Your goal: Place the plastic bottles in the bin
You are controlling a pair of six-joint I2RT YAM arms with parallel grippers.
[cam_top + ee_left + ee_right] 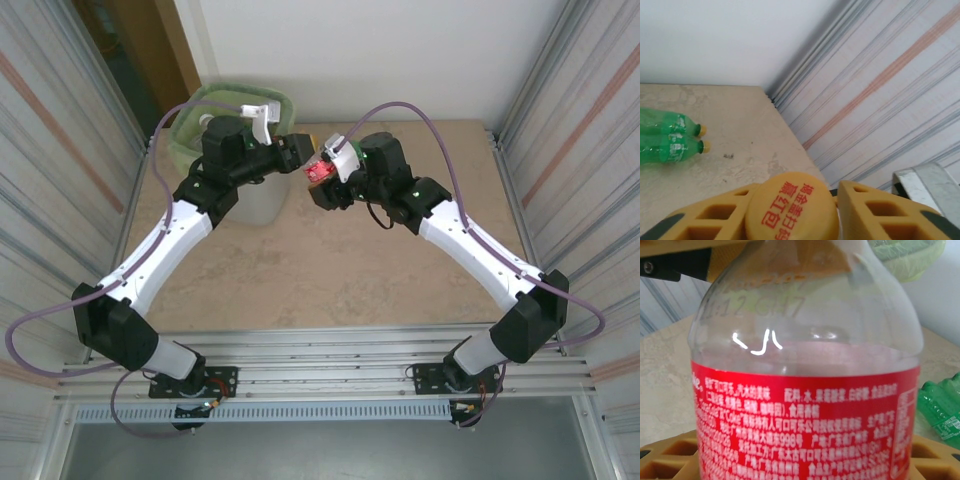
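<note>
A clear plastic bottle (318, 170) with a red label (805, 425) hangs above the table between both grippers. My left gripper (298, 150) is shut on its yellow cap (790, 207), the yellow fingers (875, 210) pressing either side. My right gripper (338, 172) is shut on the labelled body, and its pads (670, 457) show at the bottle's sides. The bin (230, 93), lined with a light green bag, stands just behind and left of the left gripper. Two green bottles (670, 137) lie side by side on the table; one (942, 412) is beside the held bottle.
Striped walls (570, 110) close in both sides of the beige table (330, 270). A white wall (400, 50) runs along the back. Purple cables (420, 115) loop over both arms.
</note>
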